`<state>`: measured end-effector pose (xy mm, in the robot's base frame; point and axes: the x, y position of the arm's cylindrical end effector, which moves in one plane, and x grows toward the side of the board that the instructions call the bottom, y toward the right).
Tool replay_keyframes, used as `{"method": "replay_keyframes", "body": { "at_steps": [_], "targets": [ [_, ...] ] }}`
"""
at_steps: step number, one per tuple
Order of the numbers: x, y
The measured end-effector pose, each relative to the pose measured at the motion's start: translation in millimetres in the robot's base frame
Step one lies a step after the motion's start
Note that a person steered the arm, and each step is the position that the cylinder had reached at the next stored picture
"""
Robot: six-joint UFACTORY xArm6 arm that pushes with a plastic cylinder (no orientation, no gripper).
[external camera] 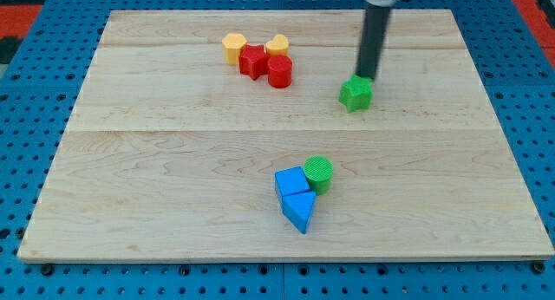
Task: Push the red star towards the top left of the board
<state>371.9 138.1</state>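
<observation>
Red star (pixel 252 61) sits well to the view's left of my tip (pixel 365 78) and slightly toward the view's top, in a tight cluster near the tabletop's (pixel 173 179) upper middle. It touches the red cylinder (pixel 279 72) on its right and the yellow hexagon-like block (pixel 233 47) at its upper left; a second yellow block (pixel 277 46), shape unclear, sits just above the cylinder. Star's orientation and long axis: cannot tell. No gripper on this arm, only the rod, so nothing is held. My tip sits at the top edge of the green star-like block (pixel 355 93), touching or nearly so. Below-left of my tip, well apart: blue cube (pixel 291 181), blue triangular block (pixel 299 210) and green cylinder (pixel 318 172), all packed together. No containers, no readable writing.
</observation>
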Motion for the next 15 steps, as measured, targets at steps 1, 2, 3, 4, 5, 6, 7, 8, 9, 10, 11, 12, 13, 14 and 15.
{"method": "replay_keyframes", "body": {
  "at_steps": [1,2,3,4,5,6,7,8,9,10,11,12,13,14,15],
  "targets": [
    [45.3,-73.7],
    [96.6,-105.8],
    [81.4,-74.5],
    [0.1,-26.3],
    [-30.8,-20.3],
    [-40.1,-19.0],
    [-41.2,-19.0],
    [-41.2,-19.0],
    [-41.2,-37.2],
    [-50.1,-80.7],
    [-56.2,-136.9],
    [-56.3,-164.9],
    [-56.2,-213.8],
    [-55.9,-286.8],
    [-13.8,-296.5]
  ]
}}
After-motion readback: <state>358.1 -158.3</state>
